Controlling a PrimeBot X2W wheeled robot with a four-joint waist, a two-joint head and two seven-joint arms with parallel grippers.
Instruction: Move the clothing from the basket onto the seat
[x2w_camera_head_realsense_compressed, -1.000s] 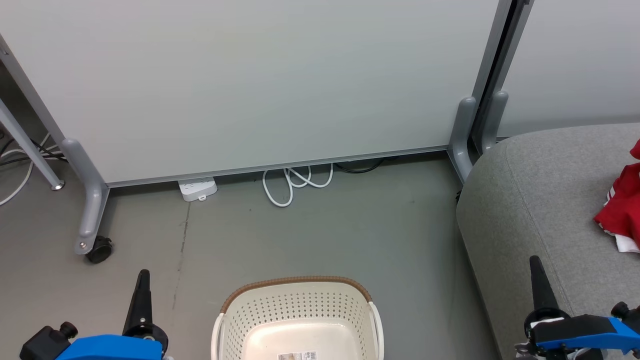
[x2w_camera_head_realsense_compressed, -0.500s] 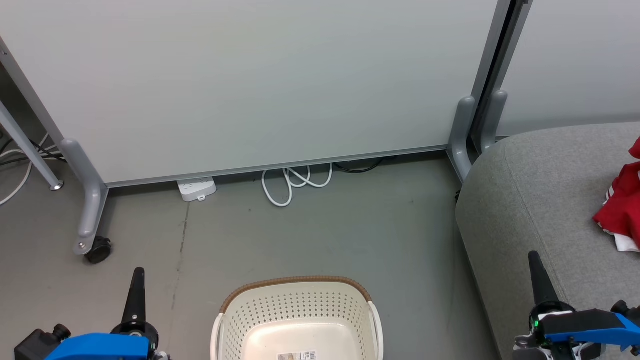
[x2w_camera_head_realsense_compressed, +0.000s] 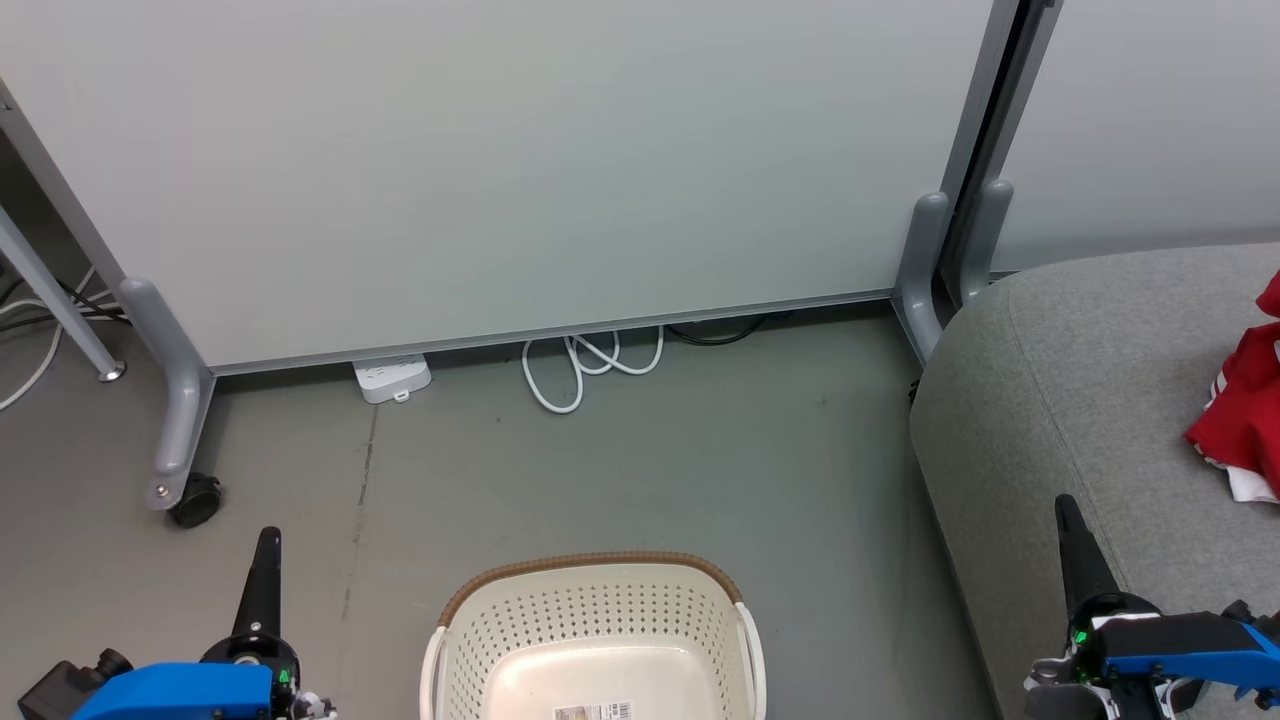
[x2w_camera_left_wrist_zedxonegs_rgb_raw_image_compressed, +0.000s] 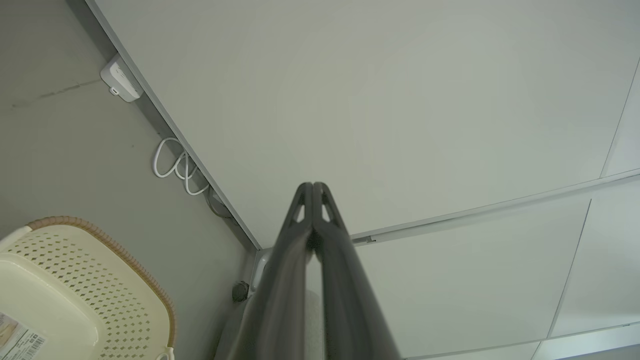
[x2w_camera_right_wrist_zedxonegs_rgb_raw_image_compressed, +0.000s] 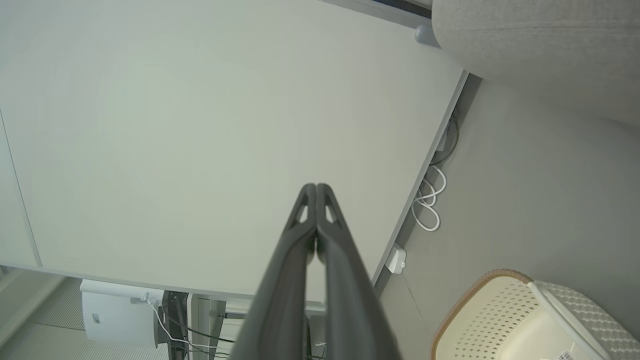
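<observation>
Head view: a pale panel (x2w_camera_head_realsense_compressed: 550, 170) backs the floor (x2w_camera_head_realsense_compressed: 650, 470), and the grey seat (x2w_camera_head_realsense_compressed: 1080, 380) takes the right side. The basket (x2w_camera_head_realsense_compressed: 590, 562) stands on the floor left of the seat, apart from it. Its visible bottom is bare but for a label (x2w_camera_head_realsense_compressed: 595, 712), and its near part is cut off by the frame. The red clothing (x2w_camera_head_realsense_compressed: 1240, 410) lies on the seat at the picture's right edge. The left pincer (x2w_camera_head_realsense_compressed: 267, 540) and right pincer (x2w_camera_head_realsense_compressed: 1068, 515) flank the basket, both pressed shut on nothing. The move looks done, or nearly so. To finish well, check the basket's hidden near part before stopping, and keep both arms clear of the rim and the seat's edge.
</observation>
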